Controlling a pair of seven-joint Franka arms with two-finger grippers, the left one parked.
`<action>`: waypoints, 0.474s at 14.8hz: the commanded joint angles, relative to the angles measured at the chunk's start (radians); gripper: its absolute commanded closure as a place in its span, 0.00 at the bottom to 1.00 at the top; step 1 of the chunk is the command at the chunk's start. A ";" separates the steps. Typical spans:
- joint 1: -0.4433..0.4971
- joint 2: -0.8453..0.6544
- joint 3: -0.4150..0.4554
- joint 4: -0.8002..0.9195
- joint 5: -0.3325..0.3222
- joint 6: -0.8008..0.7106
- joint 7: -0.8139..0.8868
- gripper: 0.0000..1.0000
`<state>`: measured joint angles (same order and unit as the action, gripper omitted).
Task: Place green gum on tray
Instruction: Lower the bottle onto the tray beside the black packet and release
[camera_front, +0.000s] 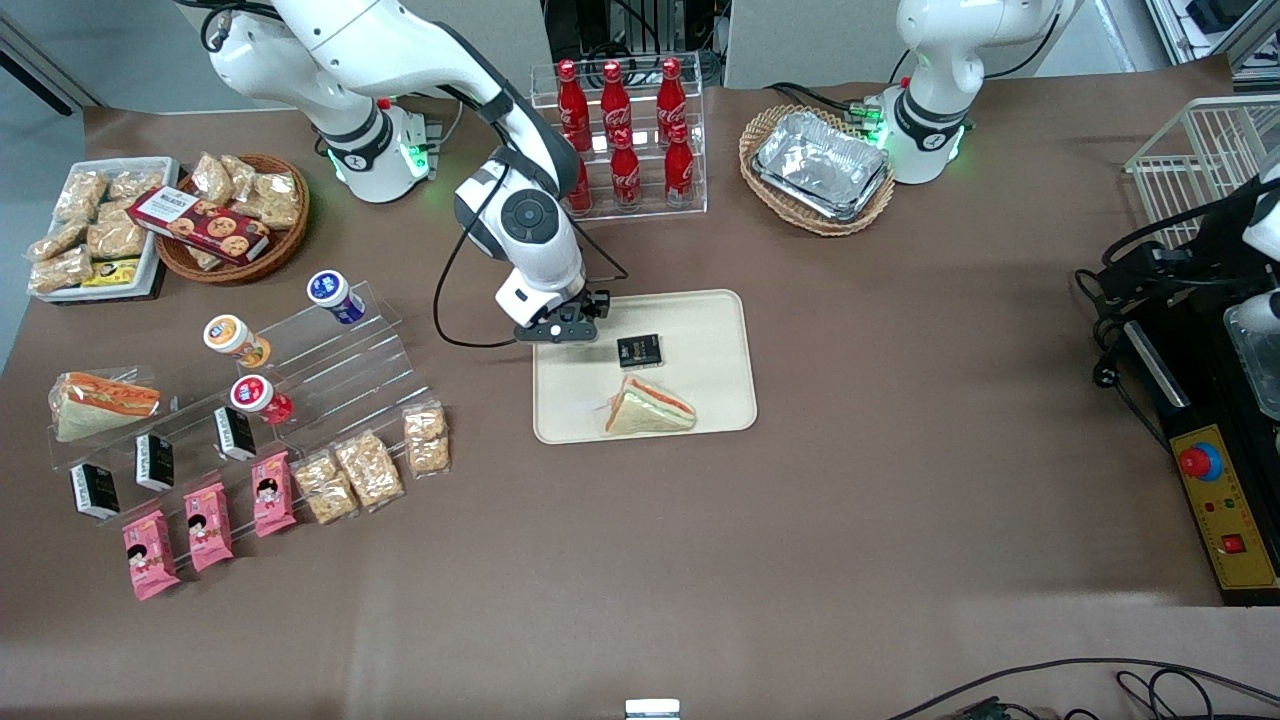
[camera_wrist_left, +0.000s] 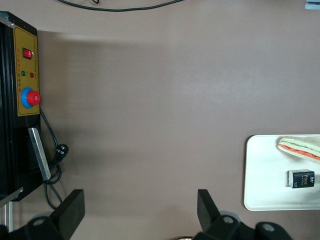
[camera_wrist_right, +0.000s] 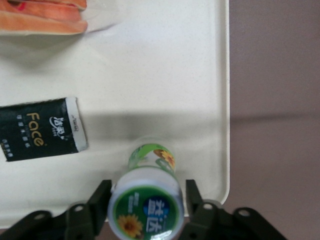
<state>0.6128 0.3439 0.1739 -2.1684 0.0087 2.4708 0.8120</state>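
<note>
The green gum (camera_wrist_right: 148, 200), a small green bottle with a white lid and green label, stands on the cream tray (camera_wrist_right: 165, 65) near its rim, beside a black "Face" packet (camera_wrist_right: 42, 127). My right gripper (camera_wrist_right: 148, 196) hangs straight over the gum with a finger on each side of the lid; a narrow gap shows beside one finger (camera_wrist_right: 192, 197), so the jaws are open. In the front view the gripper (camera_front: 563, 328) is low over the tray's (camera_front: 705, 330) edge toward the working arm's end, and it hides the gum.
A wrapped sandwich (camera_front: 650, 408) and the black packet (camera_front: 640, 350) lie on the tray. An acrylic step rack with blue (camera_front: 335, 296), orange (camera_front: 235, 340) and red (camera_front: 262, 398) bottles and snack packets stands toward the working arm's end. A cola bottle rack (camera_front: 622, 135) is farther from the camera.
</note>
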 joint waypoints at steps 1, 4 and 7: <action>0.005 0.000 -0.011 0.004 -0.019 0.016 0.018 0.00; -0.007 -0.084 -0.016 0.015 -0.022 -0.077 0.006 0.00; -0.076 -0.192 -0.031 0.125 -0.019 -0.333 -0.049 0.00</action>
<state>0.5979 0.2751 0.1506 -2.1274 -0.0021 2.3593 0.8083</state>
